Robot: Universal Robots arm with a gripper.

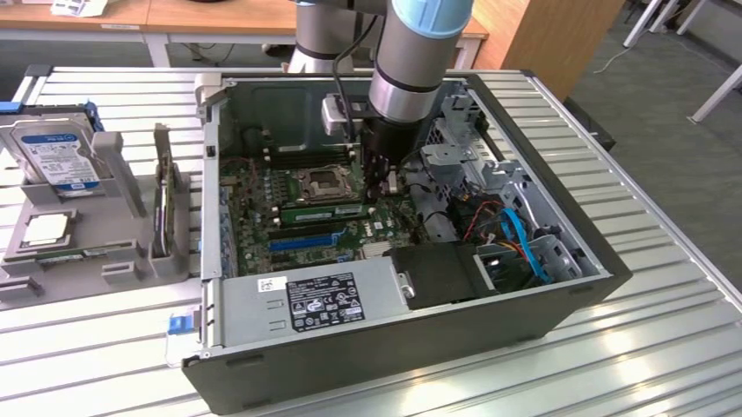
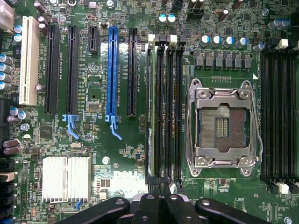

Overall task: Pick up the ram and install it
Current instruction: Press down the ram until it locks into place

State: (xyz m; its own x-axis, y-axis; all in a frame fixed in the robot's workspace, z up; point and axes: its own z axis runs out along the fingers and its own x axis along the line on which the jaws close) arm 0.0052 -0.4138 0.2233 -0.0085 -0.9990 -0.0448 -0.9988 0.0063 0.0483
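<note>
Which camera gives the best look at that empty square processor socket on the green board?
The wrist view: it looks straight down on the processor socket, showing its metal frame and bare contact field. In the exterior view the same socket appears small and slanted inside the computer case, just beside the robot's arm.

robot arm cut off at top edge, pincer fingertips in frame
</note>
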